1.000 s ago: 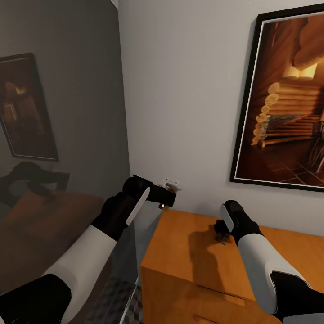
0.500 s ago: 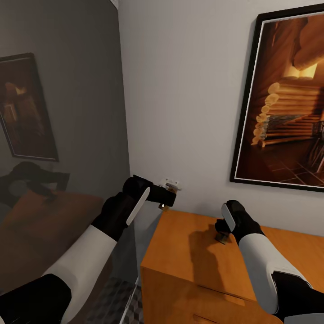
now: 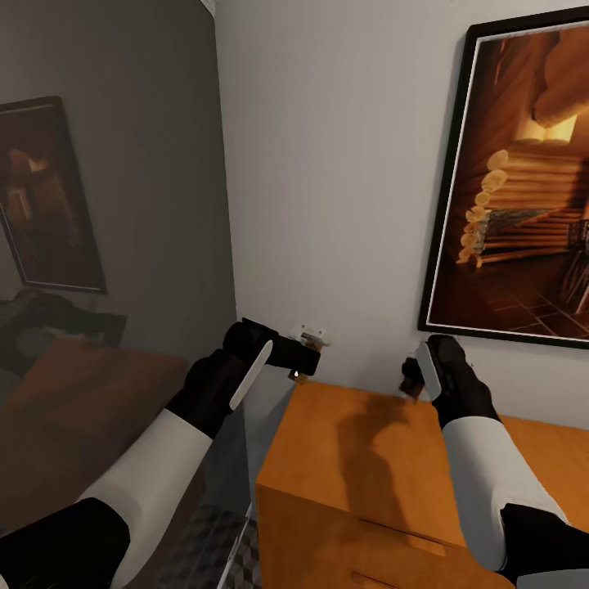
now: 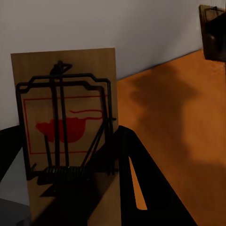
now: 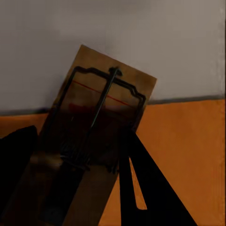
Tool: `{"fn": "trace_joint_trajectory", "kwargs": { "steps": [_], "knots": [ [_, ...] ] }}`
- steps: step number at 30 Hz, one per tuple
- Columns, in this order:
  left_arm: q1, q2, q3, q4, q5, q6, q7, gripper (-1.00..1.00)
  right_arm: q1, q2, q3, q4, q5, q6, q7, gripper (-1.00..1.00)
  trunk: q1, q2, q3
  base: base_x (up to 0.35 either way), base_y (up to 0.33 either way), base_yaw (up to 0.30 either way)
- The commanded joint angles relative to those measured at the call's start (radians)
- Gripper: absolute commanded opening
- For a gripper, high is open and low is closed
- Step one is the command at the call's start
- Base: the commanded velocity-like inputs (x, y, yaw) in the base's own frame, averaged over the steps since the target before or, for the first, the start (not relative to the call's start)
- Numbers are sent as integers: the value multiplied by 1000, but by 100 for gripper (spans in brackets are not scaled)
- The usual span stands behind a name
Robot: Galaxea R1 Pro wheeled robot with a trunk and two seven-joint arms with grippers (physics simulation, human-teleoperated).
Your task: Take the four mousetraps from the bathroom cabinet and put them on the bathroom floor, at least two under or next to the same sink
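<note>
The right gripper [image 3: 411, 381], pinching a trap [image 5: 94, 127], has risen off the cabinet [image 3: 352, 458] top toward the wall, so that trap is picked up. The left gripper [image 3: 304, 358] stays beside the cabinet's corner, clamped on another trap [image 4: 68, 136]. Likely next: carry both to the floor [image 3: 209, 544]. The drawers look shut, their contents hidden.

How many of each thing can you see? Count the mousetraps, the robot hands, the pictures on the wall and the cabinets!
Mousetraps: 2, one in the left gripper, one in the right gripper
Grippers: 2
Framed pictures: 1
Cabinets: 1
Total: 6
</note>
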Motion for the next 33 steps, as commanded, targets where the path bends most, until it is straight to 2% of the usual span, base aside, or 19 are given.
{"fn": "trace_joint_trajectory", "kwargs": {
  "steps": [1, 6, 13, 21, 33],
  "knots": [
    [-1, 0, 0, 0, 7, 6, 4, -100, -1, 1, -2, -15, -9, 2, -7, -100, 0, -1, -1, 0, 0, 0],
    [-1, 1, 0, 0, 7, 6, 4, -100, -1, 2, 0, -73, -19, 2, -7, -100, 0, -1, -1, 0, 0, 0],
    [-1, 1, 0, 0, 7, 6, 4, -100, -1, -5, 1, -130, -66, 2, -8, -100, 0, -1, -1, 0, 0, 0],
    [-1, 1, 0, 0, 7, 6, 4, -100, -1, -19, 4, -144, -73, 2, -9, -100, 0, -1, -1, -9, 0, 0],
    [-1, 1, 0, -1, 7, 6, 4, -100, -1, -22, 5, -138, -74, 2, -9, -100, 0, -1, -1, -295, 0, 0]
  ]
}}
